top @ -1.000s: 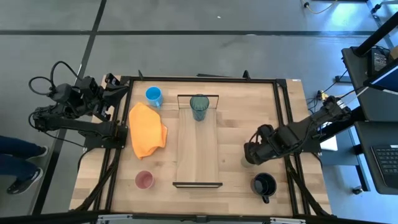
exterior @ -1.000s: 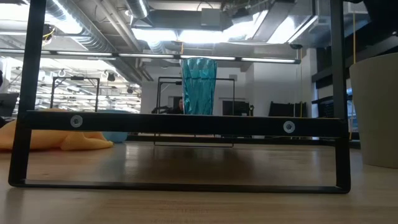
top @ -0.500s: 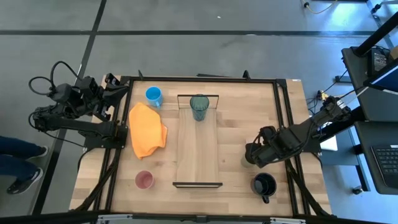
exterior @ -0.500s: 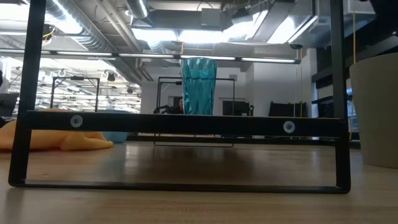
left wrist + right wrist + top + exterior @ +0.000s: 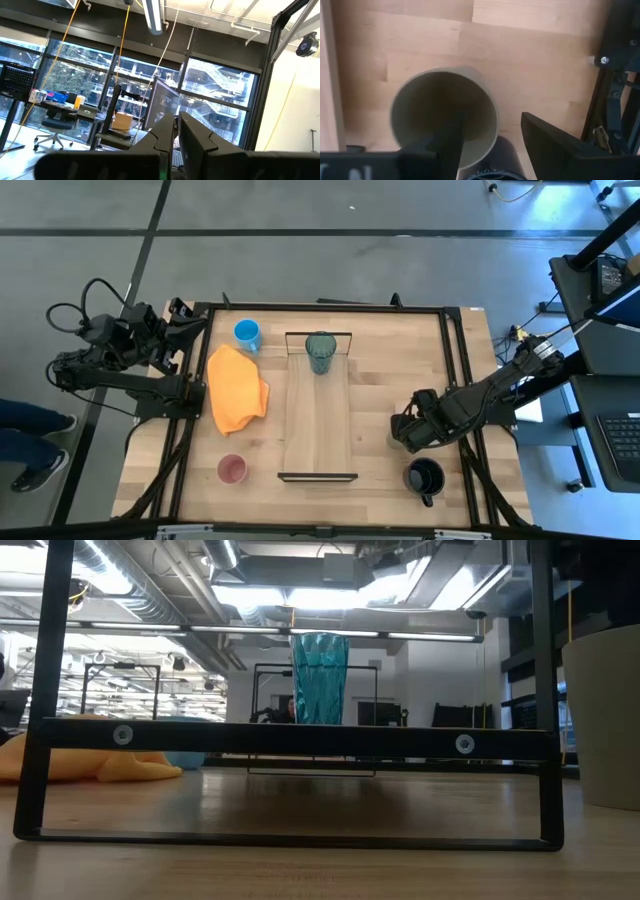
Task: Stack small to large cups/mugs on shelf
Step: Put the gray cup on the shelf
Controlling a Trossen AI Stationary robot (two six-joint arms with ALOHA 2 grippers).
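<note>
On the long light-wood shelf (image 5: 319,420) only the teal translucent tumbler (image 5: 320,351) stands; beside the shelf, the right gripper (image 5: 487,145), fingers spread, comes down above the olive-green cup, left gripper's fingers nearly closed, empty.

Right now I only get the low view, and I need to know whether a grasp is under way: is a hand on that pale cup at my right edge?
Observer: Not yet. The right hand is open above the olive-green cup, still coming down.
Operator: And the other arm?
Observer: The left hand waits off the table's left edge, beyond the orange cloth.
Operator: Which cups can't I see?
Observer: The pink cup and the black mug stand on the table, one on each side of the shelf.
</note>
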